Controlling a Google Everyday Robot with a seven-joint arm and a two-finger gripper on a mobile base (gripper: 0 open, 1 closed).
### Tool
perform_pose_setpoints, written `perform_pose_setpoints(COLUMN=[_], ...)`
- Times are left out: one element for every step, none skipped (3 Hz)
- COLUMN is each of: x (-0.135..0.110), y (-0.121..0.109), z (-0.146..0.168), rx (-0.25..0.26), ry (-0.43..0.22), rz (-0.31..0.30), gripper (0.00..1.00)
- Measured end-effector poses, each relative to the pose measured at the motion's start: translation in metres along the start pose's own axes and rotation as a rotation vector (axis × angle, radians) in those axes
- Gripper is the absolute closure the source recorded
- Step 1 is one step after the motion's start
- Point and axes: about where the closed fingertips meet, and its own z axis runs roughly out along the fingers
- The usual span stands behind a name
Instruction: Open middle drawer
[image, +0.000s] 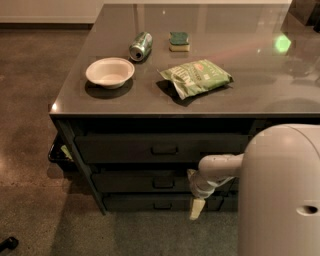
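The middle drawer (135, 182) is a low dark-grey front, second of three stacked under the grey table, and it sits flush with the others. Its small loop handle (163, 183) is at the centre. My gripper (196, 202) hangs at the end of the white arm (217, 170). It is in front of the drawer stack, a little right of and below that handle, and overlaps the right part of the middle and lowest drawers. It holds nothing that I can see.
On the table top (280, 90) are a white bowl (109, 72), a toppled green can (140, 46), a sponge (179, 41) and a green chip bag (196, 77). My white arm housing (280, 195) fills the lower right. Brown floor lies to the left.
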Motion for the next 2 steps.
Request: perform_pose_setpoints(x=[-0.0056,-0.0064], y=[-0.006,-0.0062], z=[0.0073,0.0071], rx=[0.016,0.016], ry=[0.021,0.021], rz=[-0.029,-0.03], gripper=[0.0,0.0])
